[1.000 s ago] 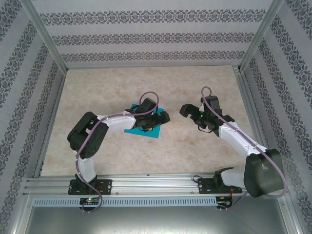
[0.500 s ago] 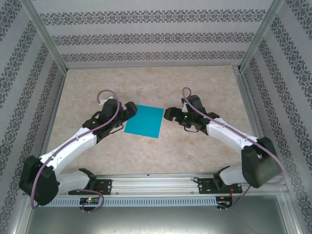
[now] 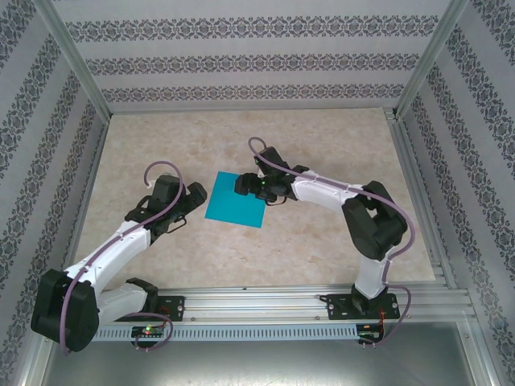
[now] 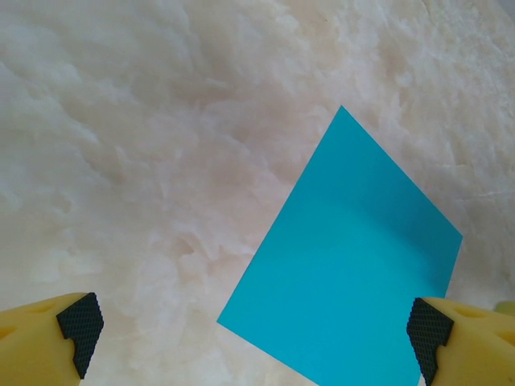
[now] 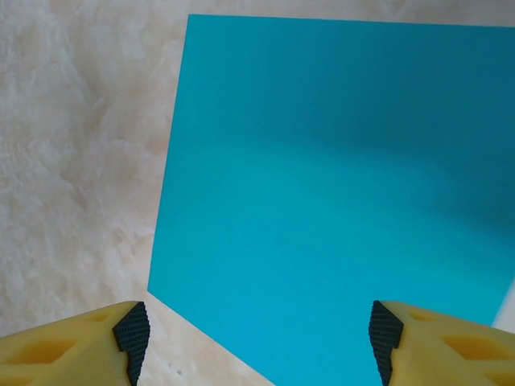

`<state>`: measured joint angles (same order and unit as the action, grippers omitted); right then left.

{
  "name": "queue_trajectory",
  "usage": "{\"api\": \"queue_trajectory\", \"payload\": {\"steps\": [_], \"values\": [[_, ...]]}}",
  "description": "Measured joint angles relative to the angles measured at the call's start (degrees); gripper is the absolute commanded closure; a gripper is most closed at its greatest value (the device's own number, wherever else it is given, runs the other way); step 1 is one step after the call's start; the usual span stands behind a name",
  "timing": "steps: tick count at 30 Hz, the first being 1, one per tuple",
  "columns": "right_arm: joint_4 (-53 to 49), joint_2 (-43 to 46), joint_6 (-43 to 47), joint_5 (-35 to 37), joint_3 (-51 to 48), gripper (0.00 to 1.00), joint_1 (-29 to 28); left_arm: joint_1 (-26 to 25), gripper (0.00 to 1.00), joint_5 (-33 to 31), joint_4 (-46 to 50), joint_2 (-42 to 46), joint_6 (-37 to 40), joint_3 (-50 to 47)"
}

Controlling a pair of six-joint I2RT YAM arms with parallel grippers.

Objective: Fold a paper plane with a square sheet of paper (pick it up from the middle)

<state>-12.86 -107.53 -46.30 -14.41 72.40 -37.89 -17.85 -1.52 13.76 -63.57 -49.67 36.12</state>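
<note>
The square sheet of paper [image 3: 236,207] is teal-blue and lies flat on the marbled table, with no crease showing. My right gripper [image 3: 246,186] hovers over its far right part. In the right wrist view the sheet [image 5: 338,177] spreads under the gripper [image 5: 257,338], whose jaws are open with nothing between the fingertips [image 5: 133,334]. My left gripper [image 3: 191,199] stands just left of the sheet, open wide. In the left wrist view the sheet [image 4: 354,265] reaches in from the right, one corner lying between that gripper's [image 4: 253,331] jaws.
The beige marbled tabletop [image 3: 322,241] is ringed by patterned walls and metal posts. An aluminium rail [image 3: 257,301] with both arm bases runs along the near edge. The right arm [image 3: 338,193] stretches leftward across the table's middle.
My right gripper has swung left until it is over the sheet's right part, and its jaws have narrowed a little. My left gripper has drawn back slightly to the left of the sheet.
</note>
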Motion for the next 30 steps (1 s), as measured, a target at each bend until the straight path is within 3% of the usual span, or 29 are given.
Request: {"api": "queue_trajectory", "payload": {"steps": [8,18,30], "values": [[-2.8,-7.4,-0.5,-1.5,5.6,0.31,-2.6,1.2,0.00,0.1,-0.1,1.7,1.8,0.0],[-0.9,-7.0,1.8,-6.3,0.2,0.31,-1.4,1.4,0.00,7.7,-1.3,1.1,6.9,0.0],[-11.6,-0.5,22.7,-11.8,-6.4,0.31,5.7,1.4,0.00,14.7,-1.9,-1.0,10.3,0.7]]}}
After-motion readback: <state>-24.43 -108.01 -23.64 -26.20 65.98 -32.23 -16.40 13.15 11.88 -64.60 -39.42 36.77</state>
